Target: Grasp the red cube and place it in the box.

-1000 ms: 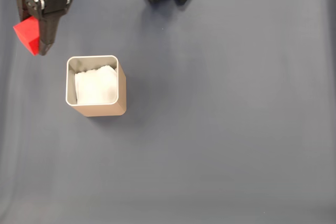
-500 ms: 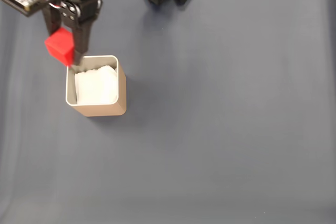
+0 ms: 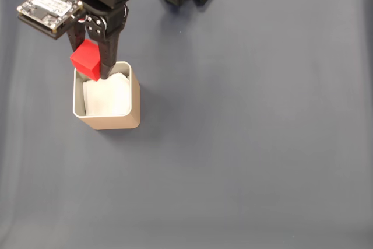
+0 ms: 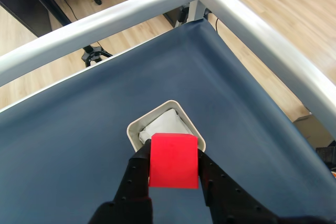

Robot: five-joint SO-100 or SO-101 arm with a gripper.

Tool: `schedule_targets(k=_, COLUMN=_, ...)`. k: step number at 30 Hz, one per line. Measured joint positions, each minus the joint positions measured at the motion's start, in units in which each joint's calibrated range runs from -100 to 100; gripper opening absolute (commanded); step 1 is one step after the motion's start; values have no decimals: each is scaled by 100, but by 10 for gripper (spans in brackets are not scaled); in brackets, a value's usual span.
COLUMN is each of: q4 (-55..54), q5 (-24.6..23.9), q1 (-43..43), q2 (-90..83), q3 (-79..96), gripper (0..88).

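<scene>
- The gripper point(image 4: 173, 167) is closed down to the width of the red cube point(image 4: 174, 160), with one black finger pressed flat against each side of it; the cube sits squarely between them in the wrist view.
- In the fixed view the gripper point(image 3: 93, 68) points down the picture, its tips at the upper-left corner of the box point(image 3: 134, 94), and the red cube point(image 3: 87, 59) hangs over that corner, partly overlapping the rim.
- Whether the fingertips touch the rim cannot be told from either view.
- The cube is plain bright red with matte faces and sharp edges; no marks show on it.
- The box point(image 4: 135, 124) is tan with rounded corners and a thin pale rim, standing upright on the dark blue-grey table cover point(image 3: 250, 132).
- White padding point(image 3: 108, 96) lies inside the box, rumpled along its upper edge.
- In the wrist view the cube hides the near part of the box opening.
- A dark circuit board point(image 3: 49, 7) is mounted on the arm beside the gripper, above and left of the box in the fixed view.
</scene>
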Motion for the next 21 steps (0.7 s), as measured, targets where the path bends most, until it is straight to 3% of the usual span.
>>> schedule_targets(k=21, q4=-276, q5=-5, q1=-180, q2=62, q3=0, gripper=17)
